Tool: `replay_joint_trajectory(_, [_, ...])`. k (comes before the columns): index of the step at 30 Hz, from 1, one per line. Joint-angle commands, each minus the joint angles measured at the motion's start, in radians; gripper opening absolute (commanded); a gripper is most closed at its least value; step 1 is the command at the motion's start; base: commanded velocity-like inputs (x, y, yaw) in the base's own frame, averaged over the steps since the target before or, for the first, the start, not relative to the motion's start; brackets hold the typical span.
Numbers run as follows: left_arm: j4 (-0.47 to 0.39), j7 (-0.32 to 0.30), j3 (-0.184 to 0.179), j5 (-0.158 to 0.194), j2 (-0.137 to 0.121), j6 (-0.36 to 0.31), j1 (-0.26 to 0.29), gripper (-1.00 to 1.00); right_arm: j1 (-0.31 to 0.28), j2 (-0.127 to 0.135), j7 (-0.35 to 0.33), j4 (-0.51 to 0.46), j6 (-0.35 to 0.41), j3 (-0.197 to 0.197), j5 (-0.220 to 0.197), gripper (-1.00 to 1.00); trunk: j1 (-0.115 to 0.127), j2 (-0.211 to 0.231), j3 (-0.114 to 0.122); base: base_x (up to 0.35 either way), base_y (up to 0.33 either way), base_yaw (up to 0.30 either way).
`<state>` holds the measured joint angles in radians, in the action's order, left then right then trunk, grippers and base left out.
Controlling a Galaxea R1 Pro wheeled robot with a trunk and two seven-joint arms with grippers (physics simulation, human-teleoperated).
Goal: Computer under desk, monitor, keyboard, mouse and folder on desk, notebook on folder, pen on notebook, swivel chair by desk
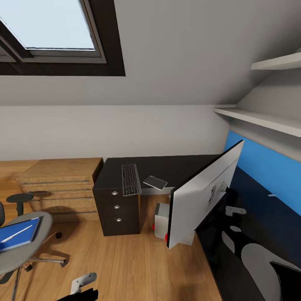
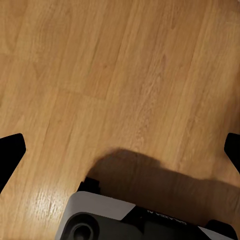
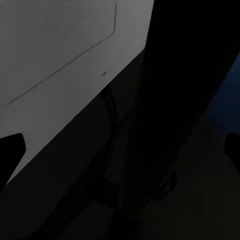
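Note:
The monitor leans tilted over the black desk, its grey back toward me. In the right wrist view my right gripper is open close behind that grey back, with the monitor's dark stalk running between the fingers; contact cannot be made out. The keyboard lies on the desk's far end beside a small flat grey thing. The computer stands under the desk. At lower left the swivel chair carries a blue folder with the white pen on it. My left gripper hangs open over bare floor.
A dark three-drawer unit stands under the desk's far end, with a light-wood drawer chest beside it. White shelves jut out above the blue back panel. Wood floor lies between chair and desk.

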<state>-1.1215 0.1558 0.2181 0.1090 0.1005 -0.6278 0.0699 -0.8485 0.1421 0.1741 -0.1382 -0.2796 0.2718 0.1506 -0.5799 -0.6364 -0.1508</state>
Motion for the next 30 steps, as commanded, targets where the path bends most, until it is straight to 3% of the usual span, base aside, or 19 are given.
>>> replay_joint_trajectory(1, [-0.001, 0.007, 0.001, 0.011, 0.001, -0.004, 0.001, 1.00, -0.001, 0.000, 0.002, 0.002, -0.003, 0.007, 0.010, 1.00, 0.000, -0.002, -0.002, 0.000, 0.003, 0.000])
replay_joint_trajectory(16, [0.007, 0.008, 0.001, 0.011, 0.001, -0.005, 0.001, 1.00, -0.001, 0.001, 0.004, 0.002, -0.002, 0.007, 0.010, 1.00, 0.000, -0.002, -0.002, 0.000, 0.000, 0.000])
replay_joint_trajectory(24, [0.023, 0.010, 0.000, 0.011, 0.001, -0.004, 0.001, 1.00, -0.001, 0.035, 0.015, 0.004, 0.003, 0.010, 0.009, 1.00, 0.000, -0.002, -0.002, 0.000, 0.000, 0.000])
replay_joint_trajectory(30, [0.023, 0.010, 0.000, 0.011, 0.001, -0.004, 0.001, 1.00, -0.001, 0.043, 0.016, 0.004, -0.001, 0.010, 0.007, 1.00, 0.000, -0.002, -0.002, 0.000, 0.000, 0.000])
